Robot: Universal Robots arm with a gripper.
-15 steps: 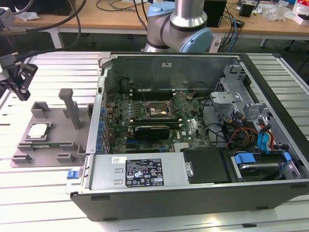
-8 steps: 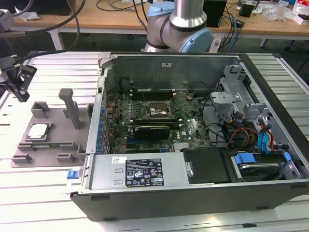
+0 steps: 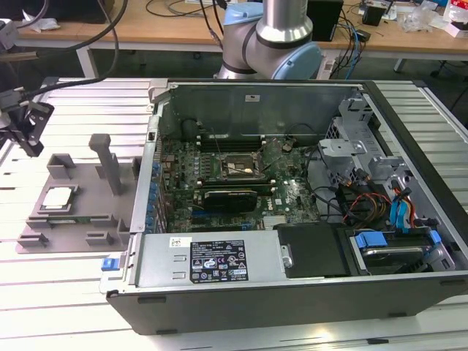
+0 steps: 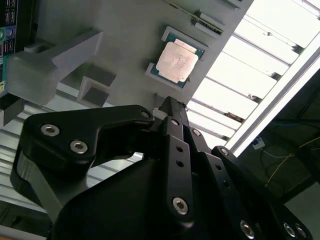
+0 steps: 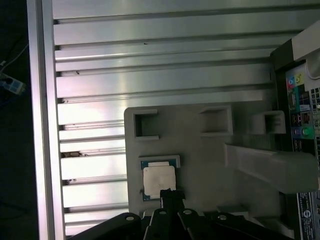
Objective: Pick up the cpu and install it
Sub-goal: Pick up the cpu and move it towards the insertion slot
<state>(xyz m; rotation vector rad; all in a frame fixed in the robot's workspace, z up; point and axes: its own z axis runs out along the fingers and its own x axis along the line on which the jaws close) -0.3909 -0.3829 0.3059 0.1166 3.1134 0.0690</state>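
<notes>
Exterior view: shows the cpu (image 3: 58, 197) lying flat in a pocket of the tray (image 3: 88, 196) on the desk (image 3: 66, 292), at nine o'clock of the open case (image 3: 256, 307). Puts the gripper (image 3: 28, 146) at about eleven o'clock of the cpu, raised and clear of it. Judged from that: nothing picked up yet, socket (image 3: 238, 167) on the board seemingly bare of a chip, so both pick-up and install left to do. Takes in case and socket together with the tray. Both wrist views: add the close look, with the gripper (image 5: 167, 192) pressed together and holding nothing, tip pointing toward the cpu (image 4: 176, 62), and with the chip's metal top and green rim plain to see
</notes>
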